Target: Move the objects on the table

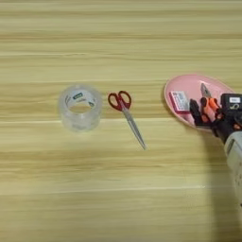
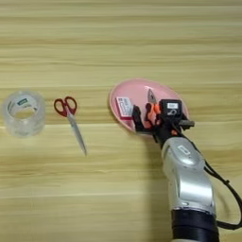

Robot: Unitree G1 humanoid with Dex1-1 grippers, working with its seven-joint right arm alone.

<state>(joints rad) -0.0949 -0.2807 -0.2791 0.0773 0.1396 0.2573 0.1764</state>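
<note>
Setting: a robot test bench or lab workstation, not a home or shop. Grounds follow. The table [image 1: 118, 189] is a plain light-yellow wooden top with horizontal grain, and it fills both views; no walls, floor or furnishings are visible. On it lies a sparse, spread-out set of unrelated small items: a clear tape roll [image 1: 80, 107], red-handled scissors [image 1: 125, 115], and a pink plate [image 2: 137, 87] carrying a pink-and-white piece [image 2: 124, 107] and pliers [image 2: 152, 105]. A silver robot forearm [image 2: 189, 182] with an external black cable [image 2: 226, 189] reaches over the top. The exact type of premises cannot be determined.
</note>
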